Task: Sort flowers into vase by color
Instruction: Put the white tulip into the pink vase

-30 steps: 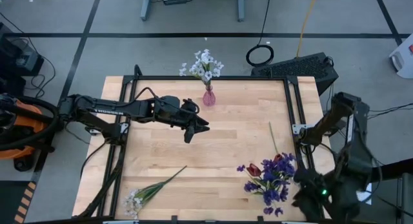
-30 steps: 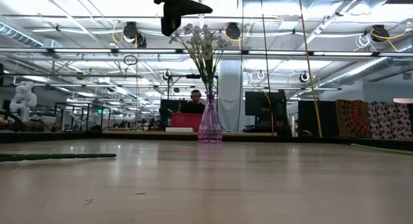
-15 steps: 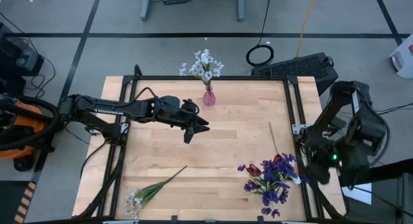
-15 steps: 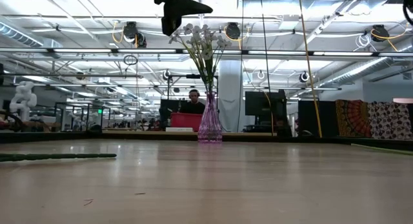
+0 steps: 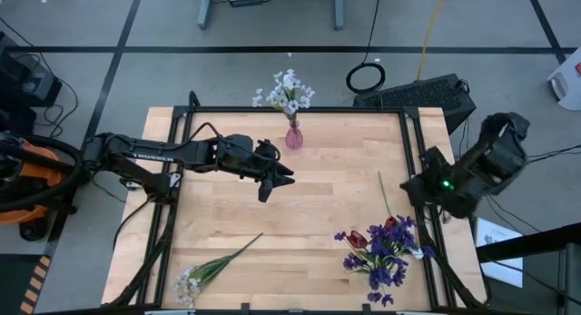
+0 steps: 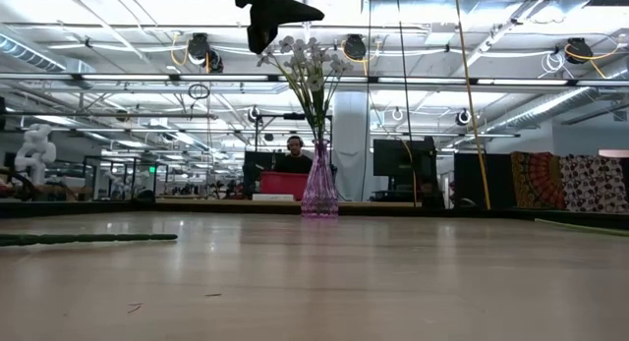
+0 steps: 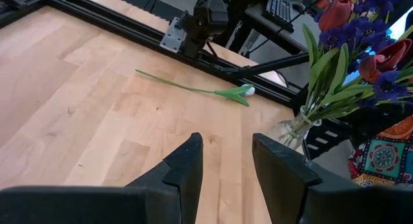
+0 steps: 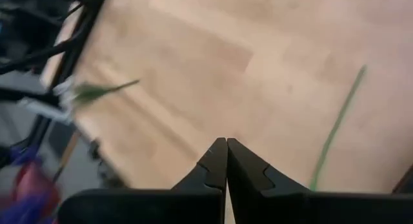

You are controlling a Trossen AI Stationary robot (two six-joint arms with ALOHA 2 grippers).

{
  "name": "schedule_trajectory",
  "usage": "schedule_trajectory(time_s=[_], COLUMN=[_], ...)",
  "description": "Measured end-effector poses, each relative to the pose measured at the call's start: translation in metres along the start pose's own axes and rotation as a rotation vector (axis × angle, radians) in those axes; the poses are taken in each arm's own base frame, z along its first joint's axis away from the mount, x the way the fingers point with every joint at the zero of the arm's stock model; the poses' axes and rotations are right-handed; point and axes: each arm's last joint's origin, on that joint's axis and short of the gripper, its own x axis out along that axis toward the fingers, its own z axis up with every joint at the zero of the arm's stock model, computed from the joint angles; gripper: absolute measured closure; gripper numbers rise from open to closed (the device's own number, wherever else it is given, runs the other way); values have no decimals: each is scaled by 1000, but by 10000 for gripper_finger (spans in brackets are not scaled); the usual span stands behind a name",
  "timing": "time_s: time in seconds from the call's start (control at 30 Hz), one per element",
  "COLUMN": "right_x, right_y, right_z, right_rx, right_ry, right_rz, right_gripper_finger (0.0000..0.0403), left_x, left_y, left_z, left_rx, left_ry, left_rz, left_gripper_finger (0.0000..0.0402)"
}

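White blossoms (image 5: 287, 88) in pink vase (image 5: 294, 136); purple-and-red bouquet (image 5: 381, 247).

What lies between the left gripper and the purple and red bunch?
Only bare tabletop between the left gripper and the bunch, per the high view.

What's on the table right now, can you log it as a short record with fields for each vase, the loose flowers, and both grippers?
pink vase: far edge of the table, upright, holds white flowers
clear vase: near right corner, holds purple blossoms and dark red tulips
loose white tulip: lying flat by the right edge
loose white spray: lying flat, near left corner
left gripper: raised over mid-table, open, empty
right gripper: shut, empty, at the right edge
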Motion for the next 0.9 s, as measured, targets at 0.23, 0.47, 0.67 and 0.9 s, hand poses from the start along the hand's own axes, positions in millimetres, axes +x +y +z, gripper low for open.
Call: schedule_trajectory(time_s=[0.23, 0.47, 0.67, 0.9], right_x=[24, 67, 103, 122], right_y=[11, 30, 33, 23], right_z=[17, 33, 55, 86], right_rx=[-67, -94, -106, -84], right_ry=[-102, -15, 140, 210], right_rz=[-150, -351, -519, -580], right_gripper_finger=[403, 403, 403, 403], left_x=[-1, 0, 3, 5], left_y=[5, 17, 19, 21], left_z=[-1, -14, -26, -42], left_rx=[95, 121, 117, 107], left_ry=[24, 98, 138, 182], left_rz=[23, 48, 47, 46], left_gripper_finger=[262, 278, 288, 288])
